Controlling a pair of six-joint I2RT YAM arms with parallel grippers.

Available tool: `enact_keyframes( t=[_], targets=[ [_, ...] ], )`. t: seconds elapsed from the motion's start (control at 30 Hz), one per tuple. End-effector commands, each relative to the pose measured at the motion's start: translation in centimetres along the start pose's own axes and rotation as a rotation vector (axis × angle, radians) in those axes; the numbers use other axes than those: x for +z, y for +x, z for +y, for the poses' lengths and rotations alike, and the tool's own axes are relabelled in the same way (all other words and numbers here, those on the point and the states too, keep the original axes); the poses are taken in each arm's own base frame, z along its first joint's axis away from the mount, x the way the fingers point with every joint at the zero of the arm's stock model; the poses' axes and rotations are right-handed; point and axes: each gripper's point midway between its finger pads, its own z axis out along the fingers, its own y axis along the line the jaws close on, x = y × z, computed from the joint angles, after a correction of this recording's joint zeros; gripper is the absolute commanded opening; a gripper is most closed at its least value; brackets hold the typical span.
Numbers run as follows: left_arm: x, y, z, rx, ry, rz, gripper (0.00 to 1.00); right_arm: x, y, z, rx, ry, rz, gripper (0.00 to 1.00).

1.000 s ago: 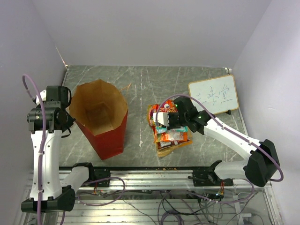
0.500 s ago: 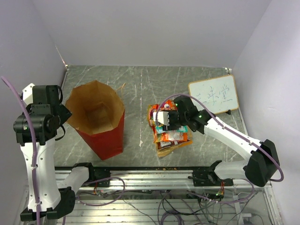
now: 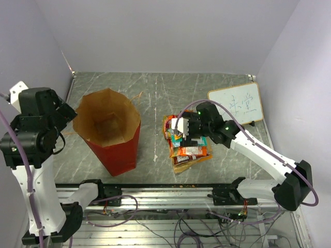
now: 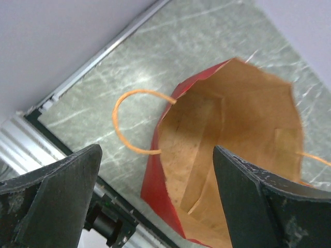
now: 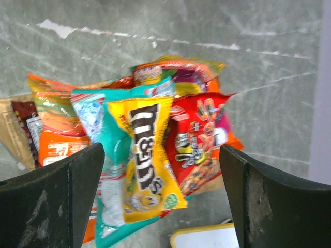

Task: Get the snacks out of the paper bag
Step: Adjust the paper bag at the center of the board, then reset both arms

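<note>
Snacks point(image 3: 192, 153): lying in 1 overlapping heap on the table point(image 3: 155, 93), right of centre and outside the paper bag point(image 3: 111, 134). Heap and bag are well apart.

Paper bag: upright, left of centre, mouth open upward. It is red outside and brown kraft inside. The top view looks down on kraft walls and floor only. 2 tan twine handles loop out from the rim over the table.

Heap as seen from the right wrist:
- yellow packet point(image 5: 147, 155) on top, tilted
- teal packet point(image 5: 111, 181) directly under it
- red packet point(image 5: 199, 150) touching the yellow one on the right
- orange packet point(image 5: 54, 132) to the left
- brown packet point(image 5: 18, 126) at the far left edge, partly cut off

Left gripper point(image 4: 156, 155): raised just beside the bag's left rim, 2 fingers spread wide, nothing between them. Its camera looks down into the bag mouth.

Right gripper point(image 5: 163, 150): above the heap's far-left part, fingers spread, with the yellow and teal packets in the gap. Neither finger presses on a packet. I cannot tell whether the tips touch the heap.

Whiteboard point(image 3: 235, 107): propped at the right of the table, to the right of the heap and farther back.
</note>
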Motion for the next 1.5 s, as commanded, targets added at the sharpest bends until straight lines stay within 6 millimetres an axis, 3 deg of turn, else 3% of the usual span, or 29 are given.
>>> enact_keyframes(
  t=[0.0, 0.1, 0.17, 0.23, 0.33, 0.47, 0.63, 0.7, 0.77, 0.93, 1.07, 1.27, 1.47],
  targets=[
    [-2.9, -4.3, -1.1, 0.011, 0.096, -0.137, 1.00, -3.1, -4.1, -3.3, 0.084, 0.131, -0.112, 0.99],
    [-4.9, -7.4, -3.3, 0.043, 0.222, -0.237, 1.00, -6.0, -6.2, -7.3, 0.324, 0.348, -0.188, 1.00],
    [-6.3, -9.0, -5.4, 0.078, 0.341, -0.293, 0.99, -9.2, -6.6, -10.9, 0.611, 0.562, -0.219, 1.00],
    [-7.4, -9.7, -8.1, 0.128, 0.491, -0.326, 0.99, -12.2, -6.8, -12.6, 0.834, 0.686, -0.224, 1.00],
    [-9.1, -10.2, -12.5, 0.212, 0.718, -0.341, 0.99, -15.8, -7.0, -12.5, 1.046, 0.760, -0.245, 1.00],
    [-10.8, -10.6, -16.2, 0.275, 0.883, -0.350, 0.98, -21.0, -6.8, -11.6, 1.189, 0.877, -0.331, 1.00],
    [-13.1, -8.4, -18.5, 0.388, 1.013, -0.335, 1.00, -28.6, -5.4, -9.7, 1.251, 1.047, -0.405, 1.00],
    [-13.3, -7.1, -19.0, 0.430, 1.038, -0.312, 0.99, -31.8, -4.8, -8.7, 1.256, 1.112, -0.405, 1.00],
    [-12.6, -6.4, -19.3, 0.452, 1.026, -0.291, 0.98, -33.6, -4.0, -7.9, 1.254, 1.157, -0.366, 1.00],
    [-12.6, -7.8, -19.8, 0.294, 1.023, -0.340, 0.99, -35.8, -2.8, -7.3, 1.242, 1.231, -0.278, 1.00],
    [-12.7, -8.8, -20.2, 0.148, 1.034, -0.363, 0.99, -35.3, -2.7, -8.1, 1.232, 1.253, -0.243, 1.00],
    [-11.0, -9.0, -19.7, 0.201, 0.929, -0.360, 1.00, -34.4, -2.6, -9.7, 1.230, 1.299, -0.196, 1.00],
    [-11.3, -9.2, -19.5, 0.202, 0.935, -0.379, 1.00, -34.0, -3.0, -10.9, 1.202, 1.311, -0.205, 1.00]
  ],
)
